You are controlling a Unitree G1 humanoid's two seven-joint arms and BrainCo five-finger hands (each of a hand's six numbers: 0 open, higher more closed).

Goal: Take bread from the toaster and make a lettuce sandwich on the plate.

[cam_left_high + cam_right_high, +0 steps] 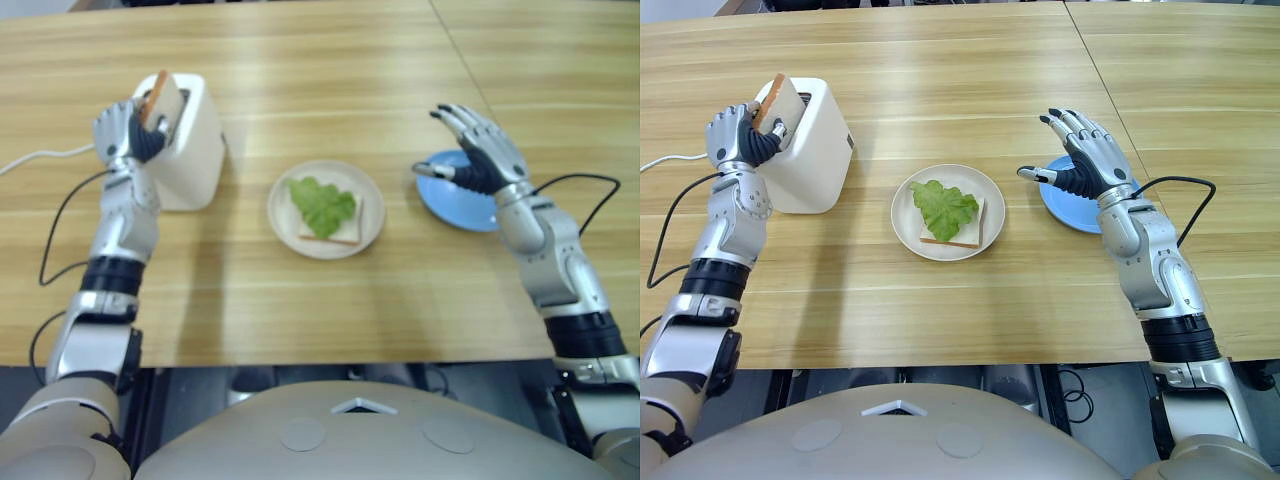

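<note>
A white toaster (pixel 818 150) stands at the left of the table. My left hand (pixel 738 138) is at its top, shut on a slice of bread (pixel 778 98) that sticks up out of the slot, tilted. On the cream plate (pixel 990 228) in the middle lies another bread slice (pixel 970 232) with a green lettuce leaf (pixel 943 207) on top. My right hand (pixel 1085 160) hovers open at the right, fingers spread, above the near edge of a blue plate (pixel 1065 208).
A white cable (pixel 40 157) runs from the toaster off the left edge. Black cables trail from both forearms across the table. A seam between two tabletops runs down the right side.
</note>
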